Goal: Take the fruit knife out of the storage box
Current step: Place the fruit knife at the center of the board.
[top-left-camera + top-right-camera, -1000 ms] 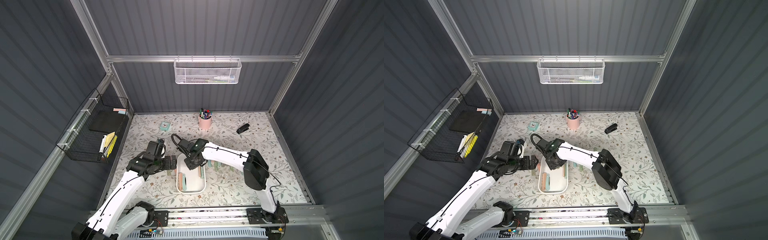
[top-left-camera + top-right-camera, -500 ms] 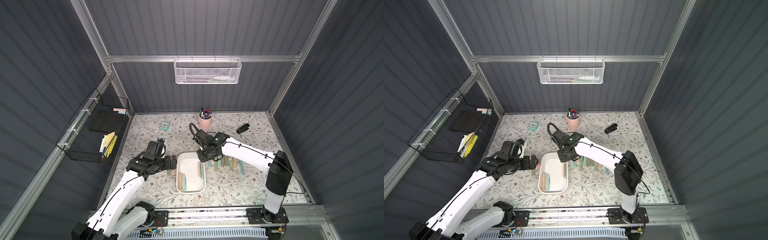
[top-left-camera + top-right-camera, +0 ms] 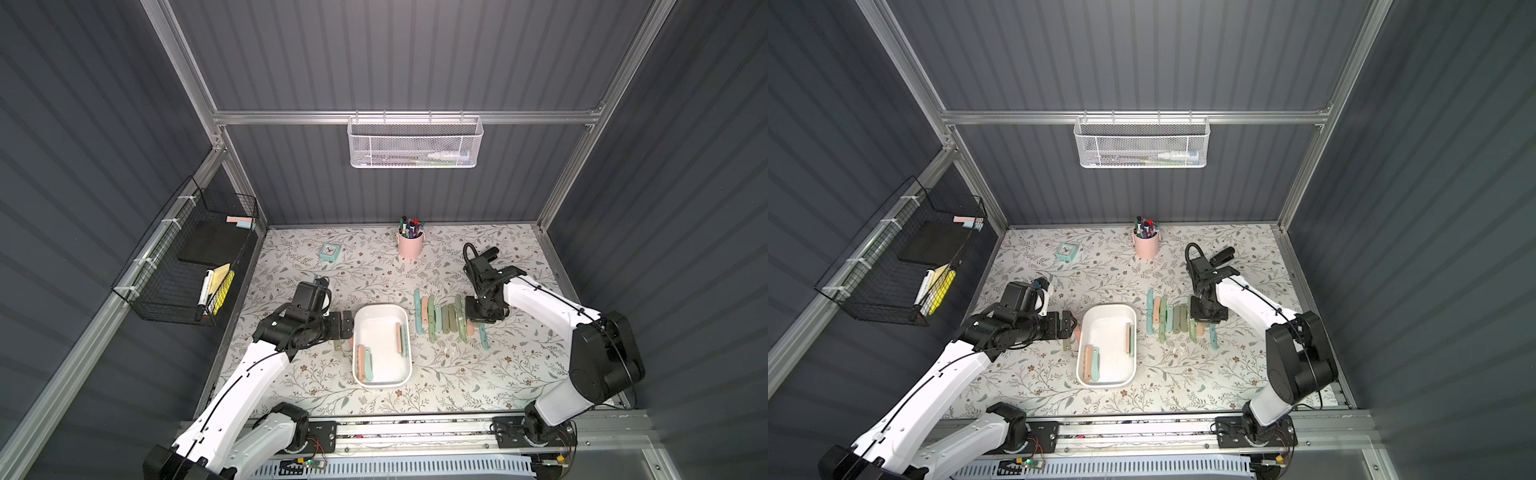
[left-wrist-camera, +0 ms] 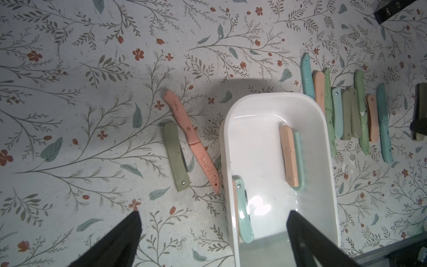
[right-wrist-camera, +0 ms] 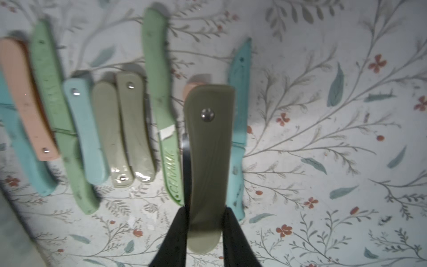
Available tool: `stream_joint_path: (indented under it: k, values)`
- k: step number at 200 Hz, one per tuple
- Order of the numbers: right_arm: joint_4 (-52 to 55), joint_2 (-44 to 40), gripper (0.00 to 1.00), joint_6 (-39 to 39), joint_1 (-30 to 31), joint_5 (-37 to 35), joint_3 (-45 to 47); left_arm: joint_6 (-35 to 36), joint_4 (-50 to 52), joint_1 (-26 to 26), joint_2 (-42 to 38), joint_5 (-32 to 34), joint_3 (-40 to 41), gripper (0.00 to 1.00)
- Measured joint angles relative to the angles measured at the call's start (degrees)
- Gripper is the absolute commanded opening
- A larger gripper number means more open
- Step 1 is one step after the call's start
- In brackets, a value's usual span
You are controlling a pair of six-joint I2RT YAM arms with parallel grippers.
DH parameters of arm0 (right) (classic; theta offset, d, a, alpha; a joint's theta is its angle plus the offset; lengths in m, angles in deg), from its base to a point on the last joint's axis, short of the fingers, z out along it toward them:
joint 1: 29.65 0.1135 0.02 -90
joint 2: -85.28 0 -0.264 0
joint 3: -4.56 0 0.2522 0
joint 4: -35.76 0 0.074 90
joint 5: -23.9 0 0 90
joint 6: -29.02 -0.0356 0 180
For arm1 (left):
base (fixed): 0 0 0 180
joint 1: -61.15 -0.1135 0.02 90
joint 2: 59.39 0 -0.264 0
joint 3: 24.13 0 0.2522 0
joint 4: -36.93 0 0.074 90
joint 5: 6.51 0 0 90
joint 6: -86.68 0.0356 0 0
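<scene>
Right claw (image 5: 204,215) pinches the olive fruit knife (image 5: 208,150), its length parallel to the knife row (image 5: 124,129). Left claw (image 3: 345,326) gapes beside the storage box (image 3: 380,336).

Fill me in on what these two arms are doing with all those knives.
The right gripper is shut on an olive folding knife, holding it over the row of knives laid out on the table beside the white storage box. The left gripper hangs open at the box's other side, empty, near two knives lying there. Four knives look to be left in the box: one pink-and-teal pair by one long wall, another pair by the opposite one.
</scene>
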Motion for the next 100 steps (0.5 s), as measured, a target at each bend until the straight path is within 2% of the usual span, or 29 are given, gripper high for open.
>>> stream_joint_path:
  k: [35,100]
  values:
    - [1.18,0.76,0.19,0.55,-4.57,-1.99,2.27,0.00,-0.02,0.00,0.37,-0.22,0.00,0.99]
    - [0.72,8.70,0.20,3.34,-5.18,-3.52,2.21,0.00,-0.02,0.00,0.37,-0.22,0.00,0.99]
